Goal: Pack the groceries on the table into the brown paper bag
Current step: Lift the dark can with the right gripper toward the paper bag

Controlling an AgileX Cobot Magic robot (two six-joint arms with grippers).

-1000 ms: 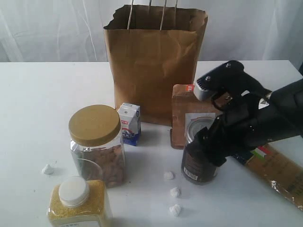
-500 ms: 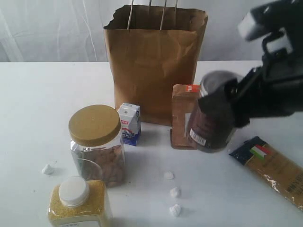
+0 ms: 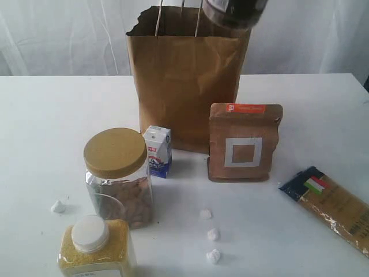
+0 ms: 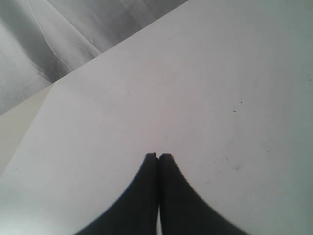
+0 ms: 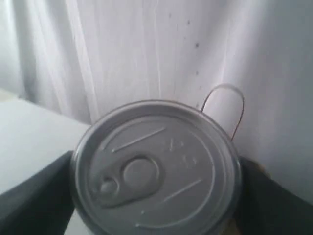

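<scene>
The dark pull-tab can [image 3: 233, 12] hangs at the top edge of the exterior view, just above the right side of the brown paper bag's [image 3: 184, 86] ragged rim. My right gripper [image 5: 156, 171] is shut on the can, whose grey lid [image 5: 156, 166] fills the right wrist view between dark fingers [image 5: 34, 205]. The arm itself is out of the exterior view. On the table [image 3: 46, 127] stand the gold-lidded nut jar [image 3: 118, 179], the yellow-grain jar [image 3: 98, 248], the small carton [image 3: 157, 151] and the brown pouch [image 3: 245, 151]. The pasta packet [image 3: 334, 208] lies at the right. My left gripper [image 4: 158, 155] is shut and empty over bare tabletop.
Three small white lumps [image 3: 212, 234] lie in a row in front of the pouch, and one more [image 3: 57, 206] sits left of the nut jar. A white curtain [image 3: 69, 34] hangs behind the table. A thin handle loop [image 5: 230, 105] shows beyond the can lid.
The right gripper lifted the can from the table in front of the pouch, up and left to above the bag's rim. The arm rose out of the exterior view, uncovering the pouch.
</scene>
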